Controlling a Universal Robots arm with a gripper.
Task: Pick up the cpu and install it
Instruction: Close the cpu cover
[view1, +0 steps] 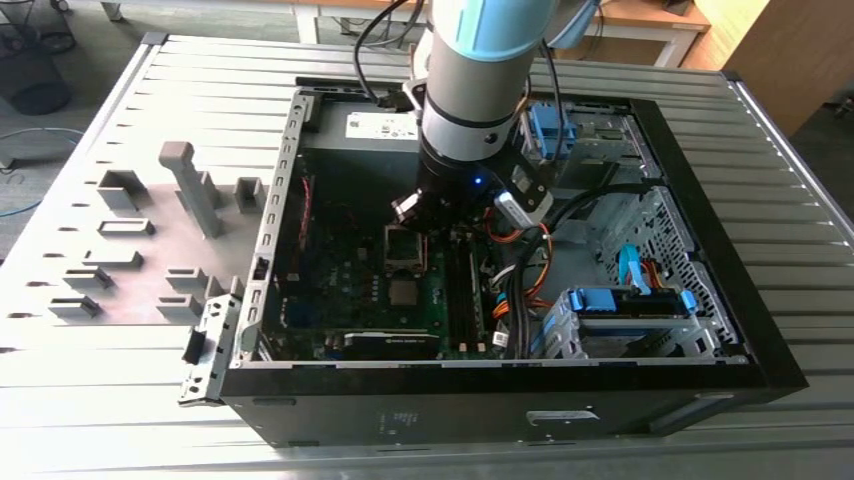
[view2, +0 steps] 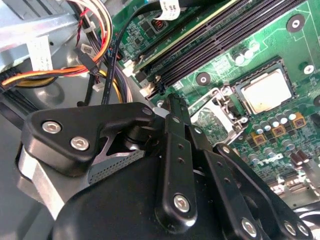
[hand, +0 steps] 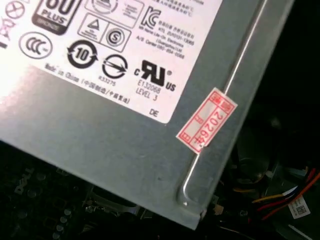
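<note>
The cpu is a small silvery square lying flat in its socket on the green motherboard inside the open computer case. In the second wrist view the cpu sits inside a dark socket border. A metal socket frame stands hinged up between the cpu and my gripper. The gripper hangs low inside the case, just beyond that frame and apart from the cpu. Its black linkage reaches toward the frame.
Memory slots run beside the socket. Orange and yellow cables bunch close to the gripper. A grey power supply box sits at the case's far wall. Grey holder blocks stand on the plate at the exterior view's left. Blue drive bays fill the right.
</note>
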